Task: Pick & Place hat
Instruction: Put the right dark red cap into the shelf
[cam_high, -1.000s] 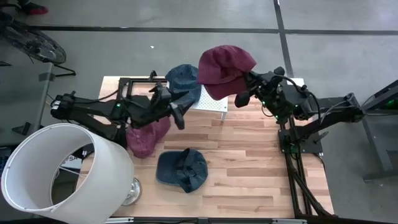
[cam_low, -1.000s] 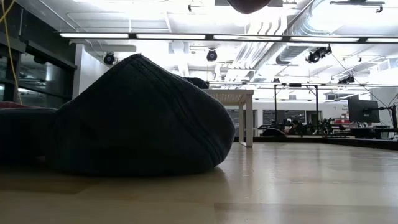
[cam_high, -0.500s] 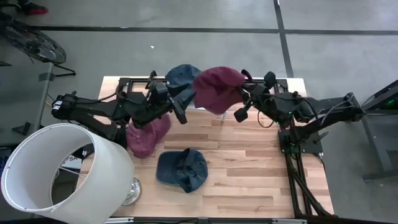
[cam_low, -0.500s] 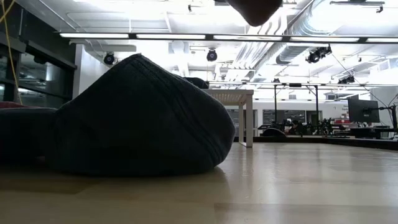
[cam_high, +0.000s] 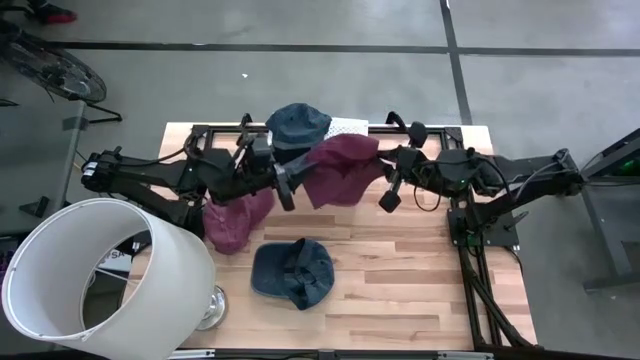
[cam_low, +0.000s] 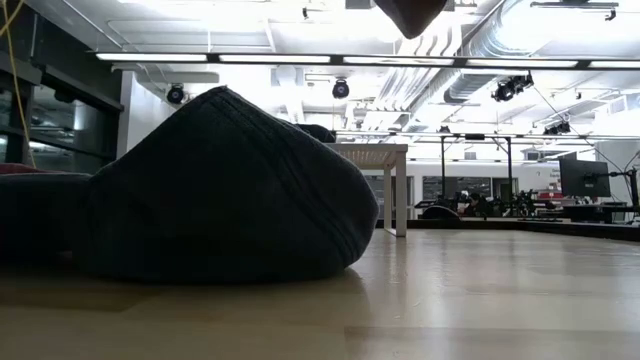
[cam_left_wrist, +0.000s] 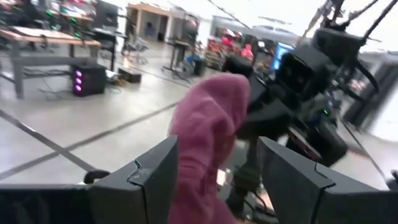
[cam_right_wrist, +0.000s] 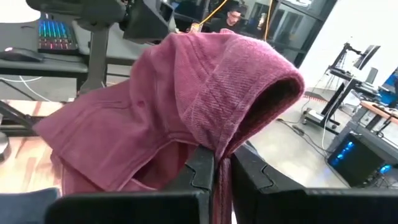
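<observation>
White lampshade (cam_high: 85, 275): covers the table's (cam_high: 420, 290) near left corner.
Second maroon hat (cam_high: 235, 218): flat on the wood near the left edge, just right of the lampshade.
Left gripper (cam_high: 283, 180): over the far middle of the table; jaws spread wide on either side of the raised hat, closed on nothing. In the left wrist view its fingers (cam_left_wrist: 140, 186) flank the cloth with a gap only on the right.
Blue hat, near (cam_high: 292, 272): lying toward the near edge, about mid-table.
Blue hat, far (cam_high: 297, 125): at the far edge, on a white perforated plate (cam_high: 345, 127).
Maroon hat in play (cam_high: 340, 168): held up off the table, between the two grippers, toward the far edge.
Right gripper (cam_high: 392, 185): right of that hat; jaws pinched together on a fold of its rim, as the right wrist view shows (cam_right_wrist: 214, 165).
Handling: the hat looks like soft ribbed cloth, light and limp; it droops from the pinch, so I judge it will sag and swing.
Where to hold: probably the doubled rim or brim, where the cloth is thickest.
</observation>
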